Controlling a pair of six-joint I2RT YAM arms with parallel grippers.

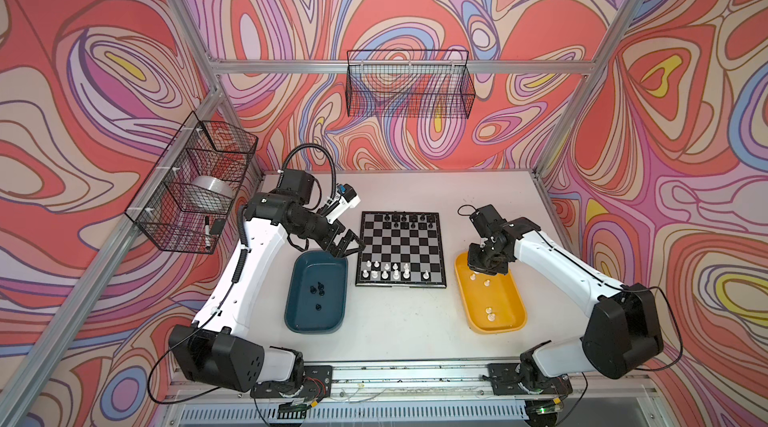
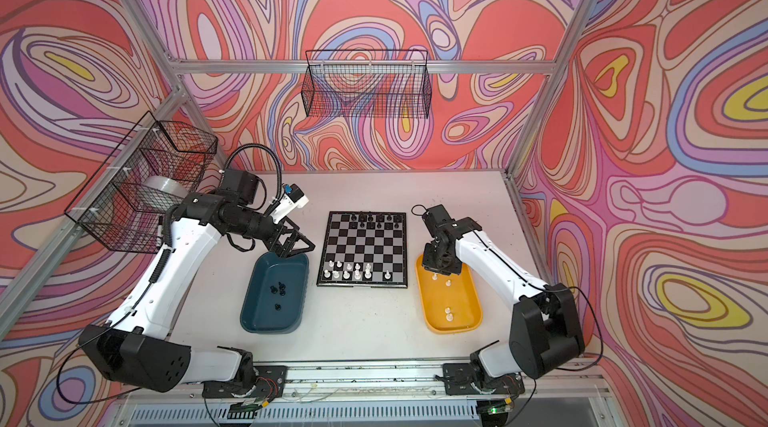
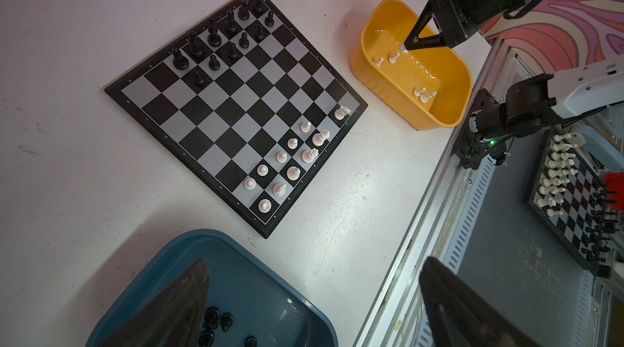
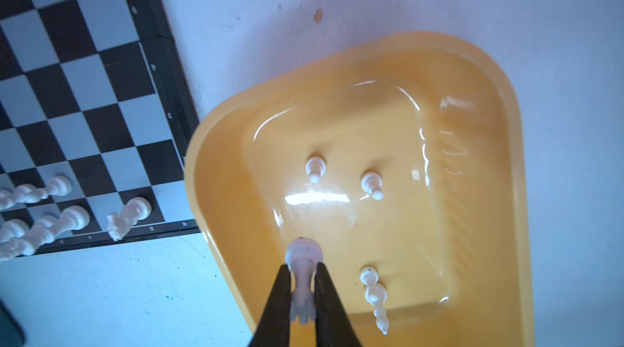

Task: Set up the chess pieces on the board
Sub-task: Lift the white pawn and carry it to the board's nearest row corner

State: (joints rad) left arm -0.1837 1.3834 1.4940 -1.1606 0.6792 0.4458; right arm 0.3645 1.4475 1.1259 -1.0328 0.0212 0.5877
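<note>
The board [image 1: 401, 250] [image 2: 361, 248] lies mid-table. Several black chess pieces [image 1: 405, 219] stand on its far rows and several white ones [image 1: 386, 271] [image 3: 293, 156] on its near rows. My right gripper [image 1: 482, 263] [image 4: 303, 271] hangs over the far end of the yellow tray [image 1: 519, 317] [image 4: 506, 159], shut on a white rook [image 4: 304, 257]. Other white pieces [image 4: 371, 185] lie in that tray. My left gripper [image 1: 351, 248] [image 3: 315, 261] is open and empty above the far end of the teal tray [image 1: 299, 312] [image 3: 236, 237], which holds several black pieces [image 1: 318, 290] [image 3: 216, 321].
A wire basket [image 1: 191, 184] with a tape roll hangs on the left wall, and another basket [image 1: 409, 84] on the back wall. An aluminium rail [image 1: 395, 371] runs along the table's front edge. A second chessboard [image 3: 580, 200] sits below the table, past that edge.
</note>
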